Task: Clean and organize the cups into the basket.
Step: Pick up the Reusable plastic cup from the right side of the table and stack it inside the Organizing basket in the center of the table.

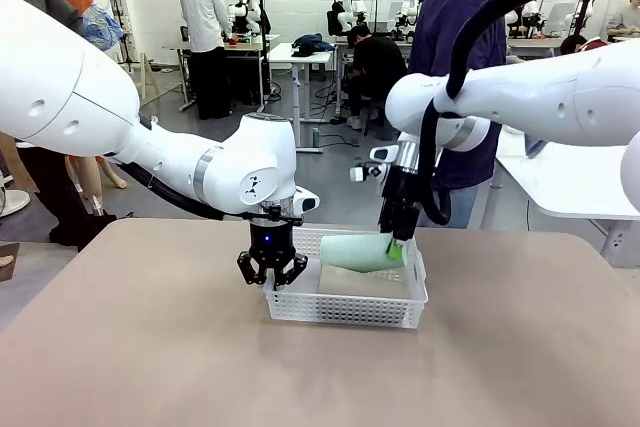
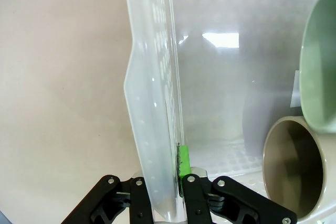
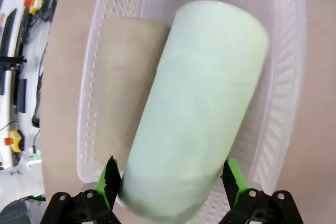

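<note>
Fingers of the right gripper (image 1: 401, 243) are open around the pale mint green cup (image 1: 358, 253) near its closed end. The cup is on its side in the basket (image 1: 340, 313), apparently just let go beside the brown cup (image 3: 123, 93) already lying inside. The left gripper (image 1: 272, 269) is narrowed on the basket's end wall, one pad on each side, probably to steady it on the table (image 1: 150, 347).

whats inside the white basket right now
A brown cup lies on its side in the basket. The right gripper is open around a mint green cup lying sideways, partly over the brown one. Whatever sits beneath the two cups is covered.
</note>
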`<action>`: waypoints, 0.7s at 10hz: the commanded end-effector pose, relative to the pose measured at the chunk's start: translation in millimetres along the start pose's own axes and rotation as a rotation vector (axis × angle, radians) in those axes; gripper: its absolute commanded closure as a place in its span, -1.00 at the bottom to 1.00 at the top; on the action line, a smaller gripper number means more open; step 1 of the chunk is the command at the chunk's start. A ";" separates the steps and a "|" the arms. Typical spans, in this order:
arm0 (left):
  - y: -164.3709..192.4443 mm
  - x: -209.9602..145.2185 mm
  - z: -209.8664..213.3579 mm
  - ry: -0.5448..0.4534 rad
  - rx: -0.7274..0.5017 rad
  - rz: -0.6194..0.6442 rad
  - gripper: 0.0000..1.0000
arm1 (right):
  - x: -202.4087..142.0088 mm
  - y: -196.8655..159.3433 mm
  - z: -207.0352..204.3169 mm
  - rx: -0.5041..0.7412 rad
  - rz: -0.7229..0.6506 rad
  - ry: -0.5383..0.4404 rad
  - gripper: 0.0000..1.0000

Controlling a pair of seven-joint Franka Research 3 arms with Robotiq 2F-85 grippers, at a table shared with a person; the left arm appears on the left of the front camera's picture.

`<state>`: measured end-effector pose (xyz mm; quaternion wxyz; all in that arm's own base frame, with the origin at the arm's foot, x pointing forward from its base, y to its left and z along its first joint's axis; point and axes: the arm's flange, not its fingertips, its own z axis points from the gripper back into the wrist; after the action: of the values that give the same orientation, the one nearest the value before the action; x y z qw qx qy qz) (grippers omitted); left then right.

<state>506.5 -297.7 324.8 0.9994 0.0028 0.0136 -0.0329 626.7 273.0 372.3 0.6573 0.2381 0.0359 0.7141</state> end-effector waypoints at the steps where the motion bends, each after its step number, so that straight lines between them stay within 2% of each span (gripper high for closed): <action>1: 2.2 -2.2 -2.0 0.004 0.006 -0.009 1.00 | -22.3 47.9 28.9 -0.099 0.062 -0.107 -1.00; 3: 2.2 -2.2 -2.0 0.004 0.006 -0.009 1.00 | -57.5 103.7 70.9 -0.226 0.093 -0.231 -1.00; 5: 2.2 -2.2 -2.0 0.004 0.006 -0.009 1.00 | -98.0 143.9 95.3 -0.289 0.116 -0.347 -1.00; 7: 2.2 -2.2 -2.0 0.004 0.006 -0.009 1.00 | -157.0 177.7 112.4 -0.319 0.196 -0.523 -1.00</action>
<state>506.8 -297.1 324.4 0.9994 0.0030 0.0140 -0.0322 530.7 91.7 508.7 0.6314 0.2801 -0.2410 0.6817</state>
